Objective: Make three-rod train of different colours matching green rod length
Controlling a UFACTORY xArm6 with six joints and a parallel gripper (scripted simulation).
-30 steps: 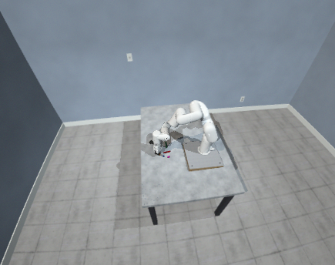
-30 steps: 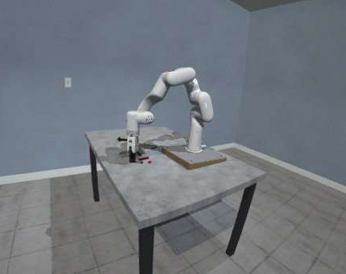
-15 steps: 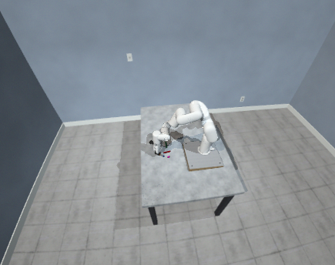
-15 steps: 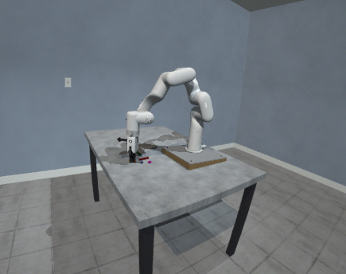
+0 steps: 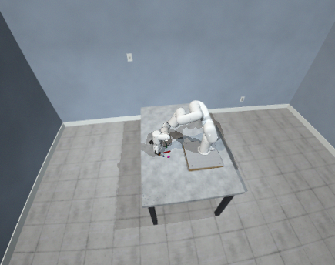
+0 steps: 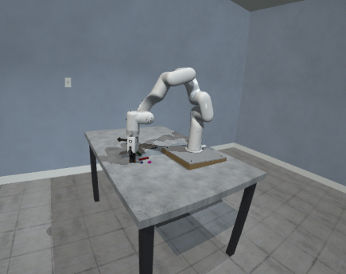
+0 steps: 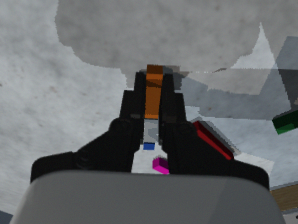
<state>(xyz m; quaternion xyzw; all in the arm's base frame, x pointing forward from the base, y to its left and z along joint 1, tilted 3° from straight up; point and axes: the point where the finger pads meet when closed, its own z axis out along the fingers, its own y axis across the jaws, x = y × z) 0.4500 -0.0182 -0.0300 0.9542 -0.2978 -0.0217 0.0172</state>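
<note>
Nearby, blue rod, magenta rod, red rod crowd the hand.

On my wrist feed the gripper is black, and the rod I have clamped between its fingers is orange. Below it I see a small blue rod, with a magenta rod at 5 o'clock of that one. A red rod shows at 3 o'clock, and a dark green rod at the frame's right edge. The desk is mottled grey with darker patches. The arm is white, its base plate tan-edged with a grey top.
</note>
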